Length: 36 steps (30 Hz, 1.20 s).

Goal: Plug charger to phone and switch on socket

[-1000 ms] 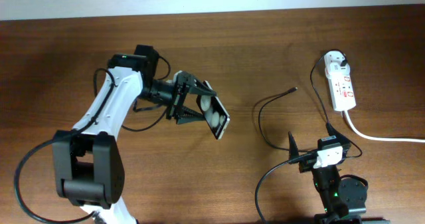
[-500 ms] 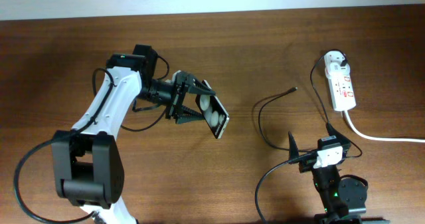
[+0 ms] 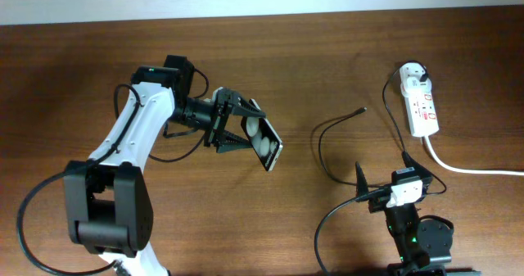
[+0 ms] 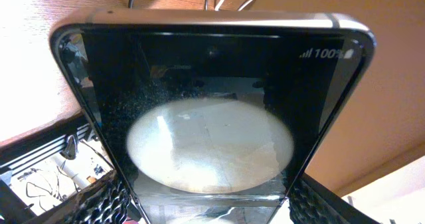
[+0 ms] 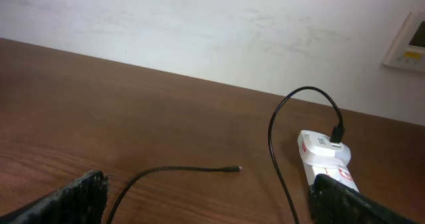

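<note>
In the overhead view my left gripper [image 3: 239, 130] is shut on the phone [image 3: 268, 145] and holds it tilted above the table, left of centre. In the left wrist view the phone [image 4: 209, 84] fills the frame between the fingers of the left gripper [image 4: 209, 207], its screen showing a white circle. The charger's thin black cable [image 3: 321, 145] loops on the table, its tip [image 3: 363, 110] lying free and pointing towards the socket [image 3: 422, 104] at the far right. My right gripper [image 3: 383, 171] is open and empty near the front edge. The right wrist view shows the cable tip [image 5: 236, 169] and the socket [image 5: 325, 156] beyond the right gripper [image 5: 212, 207].
A thick white cord [image 3: 471, 169] runs from the socket off the right edge. The white round adapter [image 3: 416, 74] sits at the socket's far end. A white wall [image 5: 199, 24] rises behind the table, with a wall plate [image 5: 412, 41] at the right.
</note>
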Motion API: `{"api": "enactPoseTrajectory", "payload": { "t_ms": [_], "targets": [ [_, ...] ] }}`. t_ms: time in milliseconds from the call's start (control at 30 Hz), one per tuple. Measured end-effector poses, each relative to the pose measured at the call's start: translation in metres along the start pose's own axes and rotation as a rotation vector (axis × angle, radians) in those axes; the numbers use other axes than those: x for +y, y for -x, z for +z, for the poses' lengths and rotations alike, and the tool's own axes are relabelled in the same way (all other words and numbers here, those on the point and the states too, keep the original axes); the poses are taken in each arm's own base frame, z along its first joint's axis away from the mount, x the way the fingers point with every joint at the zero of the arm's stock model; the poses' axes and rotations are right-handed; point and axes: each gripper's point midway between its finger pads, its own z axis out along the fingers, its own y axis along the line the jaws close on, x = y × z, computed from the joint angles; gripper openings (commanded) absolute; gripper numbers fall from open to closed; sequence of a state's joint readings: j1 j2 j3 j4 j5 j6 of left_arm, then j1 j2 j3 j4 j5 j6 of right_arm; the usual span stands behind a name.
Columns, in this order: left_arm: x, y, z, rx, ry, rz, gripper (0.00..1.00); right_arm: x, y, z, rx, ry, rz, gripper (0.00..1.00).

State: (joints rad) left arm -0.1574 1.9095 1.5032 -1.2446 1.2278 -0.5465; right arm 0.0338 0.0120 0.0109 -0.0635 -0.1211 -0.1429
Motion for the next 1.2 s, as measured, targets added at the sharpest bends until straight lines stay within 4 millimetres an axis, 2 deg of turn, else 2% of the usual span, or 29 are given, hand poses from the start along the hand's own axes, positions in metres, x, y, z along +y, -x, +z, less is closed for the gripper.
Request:
{"api": "enactPoseTrajectory", "payload": {
  "t_ms": [100, 333, 400, 500, 567, 600, 633, 700, 767, 800, 833, 933, 1067, 1133, 1200],
  "targets": [
    [0.001, 0.001, 0.0, -0.005, 0.009, 0.037, 0.71, 0.0, 0.0, 0.0, 0.0, 0.0, 0.0, 0.99],
    [0.037, 0.022, -0.006, -0.125, 0.221, 0.053, 0.7, 0.001, 0.0, 0.0, -0.001, 0.007, 0.002, 0.99],
    [0.044, 0.026, -0.008, -0.148, 0.262, 0.054, 0.69, 0.007, 0.002, 0.0, -0.007, 0.04, 0.113, 0.99],
    [0.05, 0.031, -0.01, -0.173, 0.302, 0.056, 0.68, 0.038, 0.01, -0.004, 0.004, 0.23, 0.469, 0.99],
    [0.054, 0.033, -0.012, -0.188, 0.33, 0.056, 0.68, 0.09, 0.015, -0.026, 0.115, 0.559, 0.693, 0.99],
    [0.057, 0.035, -0.014, -0.199, 0.348, 0.056, 0.68, 0.109, 0.015, -0.04, 0.186, 0.687, 0.775, 0.99],
    [0.059, 0.036, -0.015, -0.206, 0.36, 0.056, 0.68, 0.123, 0.015, -0.053, 0.265, 0.79, 0.859, 0.99],
    [0.061, 0.037, -0.015, -0.211, 0.37, 0.056, 0.68, 0.137, 0.018, -0.07, 0.366, 0.904, 0.96, 0.99],
    [0.061, 0.036, -0.016, -0.21, 0.373, 0.052, 0.68, 0.134, 0.023, -0.067, 0.377, 0.882, 1.037, 0.98],
    [0.062, 0.035, -0.015, -0.206, 0.374, 0.047, 0.68, 0.132, 0.038, -0.067, 0.317, 0.906, 1.026, 0.99],
    [0.061, 0.034, -0.013, -0.202, 0.373, 0.05, 0.68, 0.131, 0.044, -0.068, 0.29, 0.919, 1.018, 0.99],
    [0.06, 0.03, -0.004, -0.182, 0.383, 0.066, 0.68, 0.129, 0.041, -0.064, 0.314, 0.893, 1.058, 0.99],
    [0.056, 0.028, 0.0, -0.168, 0.365, 0.078, 0.67, 0.119, 0.022, -0.035, 0.443, 0.73, 1.052, 0.99],
    [0.053, 0.027, 0.002, -0.158, 0.346, 0.081, 0.68, 0.109, 0.031, -0.015, 0.505, 0.643, 0.993, 0.99],
    [0.05, 0.03, 0.003, -0.169, 0.331, 0.07, 0.68, 0.098, 0.031, -0.002, 0.62, 0.547, 0.921, 0.99]
  ]
}}
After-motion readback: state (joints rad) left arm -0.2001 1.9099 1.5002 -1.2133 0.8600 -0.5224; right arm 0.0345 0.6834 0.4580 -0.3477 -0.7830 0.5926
